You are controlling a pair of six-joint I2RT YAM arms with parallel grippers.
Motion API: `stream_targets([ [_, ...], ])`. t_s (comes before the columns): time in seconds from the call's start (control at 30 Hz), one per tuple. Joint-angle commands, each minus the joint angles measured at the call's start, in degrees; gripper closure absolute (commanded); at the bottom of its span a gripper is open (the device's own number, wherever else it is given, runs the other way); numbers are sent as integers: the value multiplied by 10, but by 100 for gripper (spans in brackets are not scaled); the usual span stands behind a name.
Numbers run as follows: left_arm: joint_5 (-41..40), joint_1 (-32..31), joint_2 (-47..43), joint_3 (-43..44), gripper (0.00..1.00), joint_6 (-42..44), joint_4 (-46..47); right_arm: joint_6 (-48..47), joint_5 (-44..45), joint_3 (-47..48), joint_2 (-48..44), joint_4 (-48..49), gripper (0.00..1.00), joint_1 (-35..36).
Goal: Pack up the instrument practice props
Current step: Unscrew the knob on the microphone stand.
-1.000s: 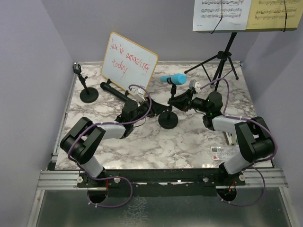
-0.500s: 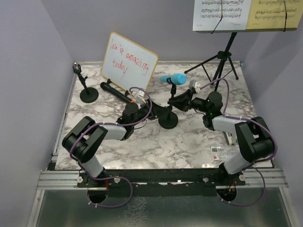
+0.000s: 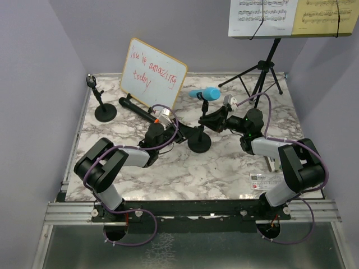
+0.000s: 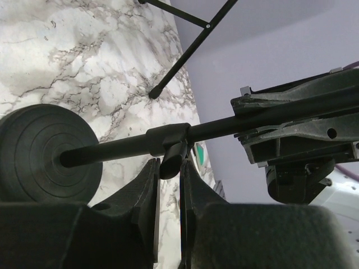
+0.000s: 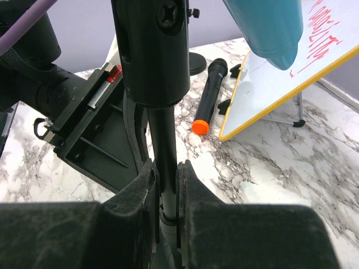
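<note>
While my right claw (image 5: 165, 182) pins the stem of the mic holder (image 3: 199, 142) mid-table, my left claw (image 4: 168, 171) seems pressed onto its small knob (image 4: 173, 159). I should turn slowly, steadying the stem so the blue microphone (image 3: 206, 93) on top cannot slip.

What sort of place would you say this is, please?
Probably a lab bench dressed as a music practice corner: a marble-pattern table boxed in by plain walls, a music stand holding sheet music, and a blue microphone.
</note>
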Motion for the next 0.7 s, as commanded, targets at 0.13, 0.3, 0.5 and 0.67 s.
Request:
stream_targets([
  [0.13, -30, -3, -33, -26, 100, -161, 42, -8, 8, -6, 2, -53, 100, 2],
  [0.3, -31, -2, -34, -37, 100, -292, 78, -5, 15, -1, 2, -66, 99, 3],
  [0.5, -27, -4, -41, -33, 100, -354, 79, -9, 19, 4, 5, -78, 100, 3],
  [0.67, -34, -4, -58, -33, 63, -286, 57, -8, 17, 5, 7, -78, 100, 3],
])
